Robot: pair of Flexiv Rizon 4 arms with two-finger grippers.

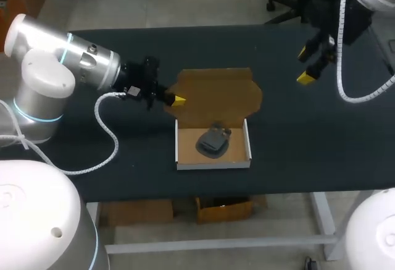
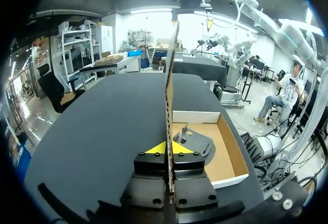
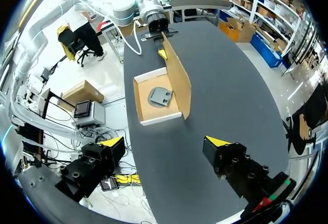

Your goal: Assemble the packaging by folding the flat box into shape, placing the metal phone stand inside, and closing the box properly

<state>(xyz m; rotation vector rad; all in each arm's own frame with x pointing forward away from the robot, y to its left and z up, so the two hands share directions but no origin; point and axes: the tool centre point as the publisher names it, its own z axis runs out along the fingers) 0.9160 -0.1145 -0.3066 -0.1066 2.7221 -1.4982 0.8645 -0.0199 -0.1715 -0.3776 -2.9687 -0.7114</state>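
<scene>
Left gripper pinches the raised lid; phone stand sits in the tray.
The clamp is on the lid's 9 o'clock edge. The hinge runs 9-to-3, with the tray at 6 o'clock from it. The right gripper, spread and empty, hangs well apart at 2 o'clock.

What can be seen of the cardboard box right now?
The shallow cardboard box, brown inside with white outer walls, sits folded into shape and open on the black table. Its brown lid flap stands roughly upright from one wall, pinched at a side edge by the left hand. A grey metal phone stand lies inside on its floor.
</scene>
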